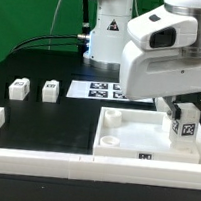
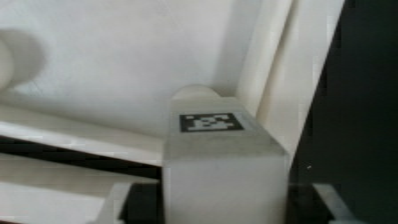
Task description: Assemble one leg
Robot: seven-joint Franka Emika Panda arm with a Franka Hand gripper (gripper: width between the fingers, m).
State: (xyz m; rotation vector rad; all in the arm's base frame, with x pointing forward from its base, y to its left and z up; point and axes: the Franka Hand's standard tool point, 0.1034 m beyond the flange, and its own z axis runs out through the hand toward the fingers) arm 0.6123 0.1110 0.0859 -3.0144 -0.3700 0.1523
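- Where the black tabletop [image 1: 46, 118] reaches its near edge, a long white border bar [image 1: 32, 162] runs along it. The bar turns up the corner on the exterior view's left.
- Just inward of that corner stand a left block [image 1: 14, 87] and a second block [image 1: 49, 89]. Both are small, white and tagged, they stand apart from each other, and nothing holds them.
- Toward the far edge, near the middle, the marker board [image 1: 108, 90] lies flat.
- On the exterior view's right half, close to the near edge, the large white tray piece [image 1: 124, 141] lies with its recesses facing up.
- Over the tray piece's near corner on that side hangs the gripper [image 1: 186, 113], its fingers pinching the upper part of the leg [image 1: 184, 129].
- The leg stands upright with its long axis vertical. Its free end points down at the tray piece, and its tag faces the tabletop's near edge.
- From the wrist view, the leg [image 2: 222, 160] runs away from the camera toward the tray piece's corner, tag showing.
- Progress, as a judgement: the leg has been picked up and brought to its corner. Seating it and letting go appear to remain.
- Whether its lower end already touches the tray piece cannot be told.
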